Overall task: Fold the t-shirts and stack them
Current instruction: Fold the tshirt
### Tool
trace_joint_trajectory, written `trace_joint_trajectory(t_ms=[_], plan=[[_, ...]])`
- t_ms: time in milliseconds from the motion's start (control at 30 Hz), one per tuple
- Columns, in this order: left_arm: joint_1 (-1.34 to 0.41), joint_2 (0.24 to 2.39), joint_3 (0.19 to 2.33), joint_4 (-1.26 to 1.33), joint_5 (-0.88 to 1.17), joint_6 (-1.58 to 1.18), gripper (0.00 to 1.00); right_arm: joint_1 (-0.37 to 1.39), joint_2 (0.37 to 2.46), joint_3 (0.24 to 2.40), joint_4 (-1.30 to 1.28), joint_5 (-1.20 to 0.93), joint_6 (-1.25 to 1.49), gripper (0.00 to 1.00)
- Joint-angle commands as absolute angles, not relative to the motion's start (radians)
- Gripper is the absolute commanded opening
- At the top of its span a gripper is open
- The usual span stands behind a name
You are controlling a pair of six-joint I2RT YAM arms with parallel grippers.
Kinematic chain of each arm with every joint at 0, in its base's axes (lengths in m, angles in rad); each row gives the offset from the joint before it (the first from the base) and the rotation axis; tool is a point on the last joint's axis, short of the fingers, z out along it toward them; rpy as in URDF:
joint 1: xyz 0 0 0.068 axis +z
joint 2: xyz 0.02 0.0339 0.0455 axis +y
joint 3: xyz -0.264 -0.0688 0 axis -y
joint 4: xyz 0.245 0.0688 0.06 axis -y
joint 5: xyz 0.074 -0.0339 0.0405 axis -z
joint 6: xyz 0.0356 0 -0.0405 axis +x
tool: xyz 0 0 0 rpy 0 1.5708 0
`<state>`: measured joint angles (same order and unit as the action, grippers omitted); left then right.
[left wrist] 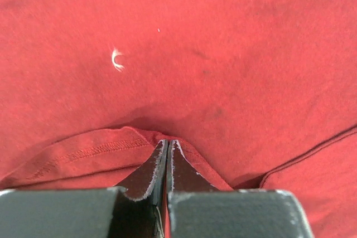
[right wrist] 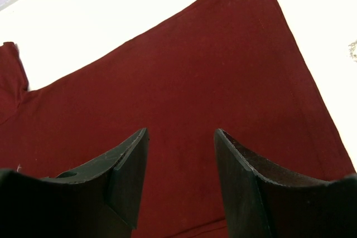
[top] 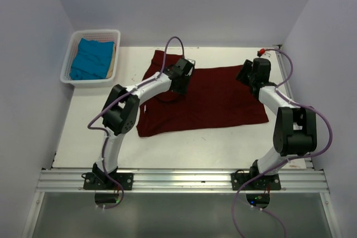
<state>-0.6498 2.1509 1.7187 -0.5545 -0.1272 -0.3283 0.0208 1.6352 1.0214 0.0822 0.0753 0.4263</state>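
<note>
First, basket (top: 92, 83): sits at the far left corner of the tabletop (top: 83, 126) and holds a folded blue t-shirt (top: 92, 58).
Risk at basket: low for now, as both arms are well away from it.
Left pincer (left wrist: 167, 143): its fingers are pressed together over the left part of the dark red t-shirt (top: 217, 98). A small ridge of cloth rises into the tips, so it appears to be pinching fabric.
Risk at left pincer: the bite looks thin. It may hold only the top layer, or slip free once lifted, and the fold would then collapse or come out crooked.
Dark red t-shirt: spread flat across the middle of the tabletop towards the far edge, not yet folded. Its left sleeve lies near the basket.
Risk at shirt: one-sided pulling could drag the whole garment leftwards and wrinkle it instead of folding it.
Right pincer (right wrist: 181, 135): its fingers are spread apart and grip nothing. It hangs above the shirt's right part, near the far right corner.
Risk at right pincer: if it lags behind or misses the hem, the two sides would lift unevenly and the edges would not line up.
</note>
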Motion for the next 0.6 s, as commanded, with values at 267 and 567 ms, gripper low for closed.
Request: trace_joint_trajectory(t_ms=[267,567], plan=[[-0.64,2.211,1.818,-0.571,0.027,-0.155,0.23,0.026,1.646,1.052,0.084,0.049,0.422,0.55],[-0.669,2.065,1.663,-0.503,0.008,-0.124,0.73,0.026,1.657,1.054,0.089,0.049,0.42,0.55]])
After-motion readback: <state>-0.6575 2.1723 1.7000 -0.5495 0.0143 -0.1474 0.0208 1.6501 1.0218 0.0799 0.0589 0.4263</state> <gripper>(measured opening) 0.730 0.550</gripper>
